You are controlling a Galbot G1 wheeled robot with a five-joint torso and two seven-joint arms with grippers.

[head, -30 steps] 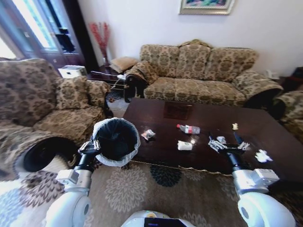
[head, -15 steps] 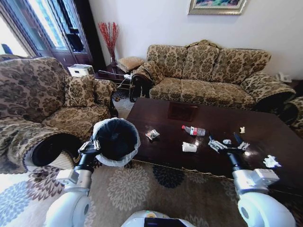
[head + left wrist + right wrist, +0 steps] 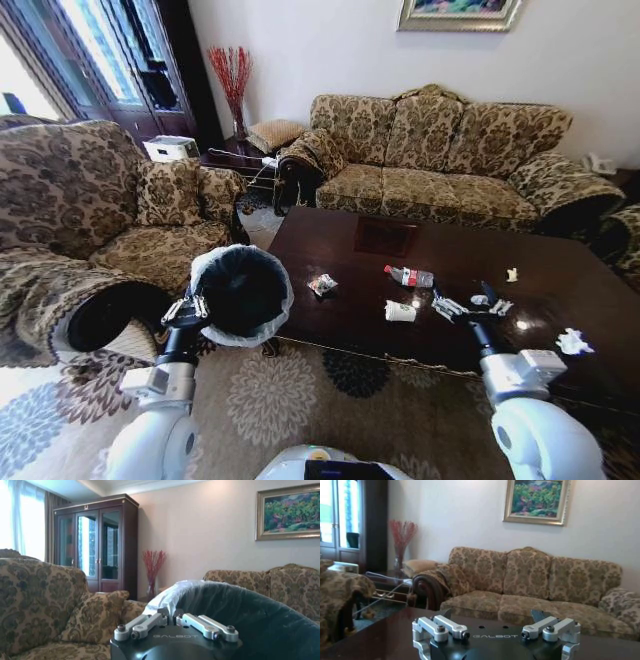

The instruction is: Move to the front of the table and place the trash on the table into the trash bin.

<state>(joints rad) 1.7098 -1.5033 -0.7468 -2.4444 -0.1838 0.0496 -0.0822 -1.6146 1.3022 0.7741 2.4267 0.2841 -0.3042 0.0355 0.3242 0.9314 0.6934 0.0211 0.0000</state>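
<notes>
My left gripper (image 3: 188,308) is shut on the rim of the trash bin (image 3: 240,295), holding it up beside the table's left end. In the left wrist view the fingers (image 3: 150,622) pinch the whitish liner of the trash bin (image 3: 240,615). On the dark table (image 3: 340,245) lies the trash: a crushed bottle (image 3: 407,276), a white cup (image 3: 399,311), a wrapper (image 3: 322,285) and paper wads (image 3: 574,342). My right gripper (image 3: 467,305) hovers open over the table's front right part, just right of the cup. It holds nothing, as the right wrist view of that gripper (image 3: 492,613) confirms.
A patterned sofa (image 3: 440,160) stands behind the table and an armchair (image 3: 90,220) stands to the left. A floral rug (image 3: 330,400) covers the floor before the table. A dark cabinet (image 3: 140,60) and a small side table (image 3: 240,165) fill the back left corner.
The whole picture shifted right since one second ago, so the camera moved. Since then the right gripper has edged left toward the cup, and the bin sits slightly more to the left.
</notes>
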